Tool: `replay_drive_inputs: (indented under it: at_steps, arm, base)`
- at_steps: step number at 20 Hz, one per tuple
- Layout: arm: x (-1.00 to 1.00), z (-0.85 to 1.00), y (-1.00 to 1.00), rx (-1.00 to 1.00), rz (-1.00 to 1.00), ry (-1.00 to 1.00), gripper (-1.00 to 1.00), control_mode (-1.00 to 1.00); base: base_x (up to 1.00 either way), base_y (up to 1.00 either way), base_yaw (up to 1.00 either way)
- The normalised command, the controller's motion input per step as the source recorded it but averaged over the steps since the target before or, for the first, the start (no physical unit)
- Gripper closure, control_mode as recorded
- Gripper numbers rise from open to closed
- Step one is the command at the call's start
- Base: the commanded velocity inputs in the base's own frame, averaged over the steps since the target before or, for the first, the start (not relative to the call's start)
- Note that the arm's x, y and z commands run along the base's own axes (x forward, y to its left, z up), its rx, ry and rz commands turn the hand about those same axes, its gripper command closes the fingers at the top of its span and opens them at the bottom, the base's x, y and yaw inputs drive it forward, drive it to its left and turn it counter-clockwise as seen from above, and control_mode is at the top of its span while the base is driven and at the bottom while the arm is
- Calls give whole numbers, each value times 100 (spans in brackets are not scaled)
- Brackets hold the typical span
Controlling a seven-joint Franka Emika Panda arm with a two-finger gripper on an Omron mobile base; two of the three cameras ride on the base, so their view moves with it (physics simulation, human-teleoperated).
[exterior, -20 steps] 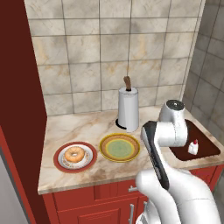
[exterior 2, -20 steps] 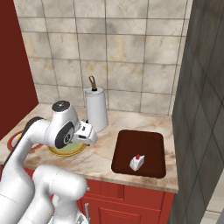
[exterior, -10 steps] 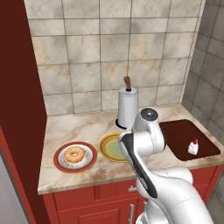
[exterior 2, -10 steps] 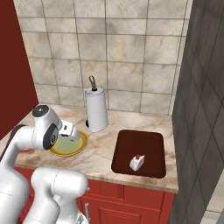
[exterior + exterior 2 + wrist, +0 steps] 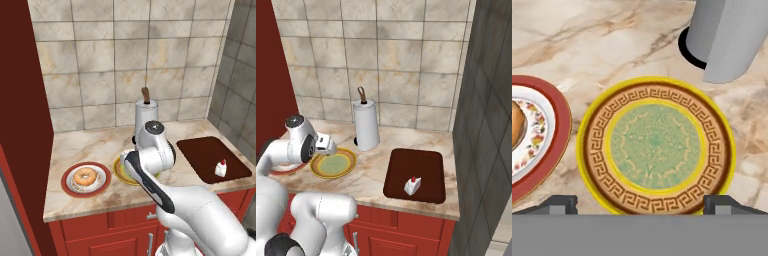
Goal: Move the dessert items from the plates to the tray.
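Note:
The orange-brown donut (image 5: 85, 176) lies on the red-rimmed plate (image 5: 67, 186), at the left of the counter. The white cake wedge (image 5: 220, 168) with its red topping sits on the dark reddish-brown tray (image 5: 205, 150) at the right. My gripper (image 5: 641, 204) hangs open and holds nothing above the yellow-rimmed plate (image 5: 657, 145), which is bare. In the hand view the red-rimmed plate (image 5: 547, 150) and an edge of the donut (image 5: 516, 130) show at the left. From the right base view, the gripper (image 5: 330, 148) is over the yellow-rimmed plate (image 5: 333, 164), with the tray (image 5: 421, 162) and cake wedge (image 5: 412, 185) well to its right.
A white paper towel roll (image 5: 145, 117) on a dark base stands at the back, just behind the yellow-rimmed plate and between the plates and the tray. A tiled wall runs along the rear, a red cabinet side bounds the left, and the marble counter's front edge is close.
The arm has swung left from near the tray to above the yellow-rimmed plate. The gripper has stayed open. Donut and cake wedge have not moved.

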Motion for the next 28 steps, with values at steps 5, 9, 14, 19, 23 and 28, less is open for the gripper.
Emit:
replay_drive_inputs:
  at_steps: [5, 9, 14, 19, 23, 28]
  arm:
    - [19, 7, 54, 0, 4, 18, -100, -100]
    - [18, 1, 49, 0, 2, 13, -100, -100]
    - [14, -1, 37, 0, 5, 6, -100, -100]
    - [0, -14, 31, 1, 2, 1, -100, -100]
    - [0, -29, 28, 0, 0, 0, -100, -100]
    - [0, -15, 27, 1, 1, 0, -100, -100]
  base:
    - [0, 0, 0]
    - [0, 0, 0]
    - [0, 0, 0]
    - [0, 0, 0]
    - [0, 0, 0]
    - [0, 0, 0]
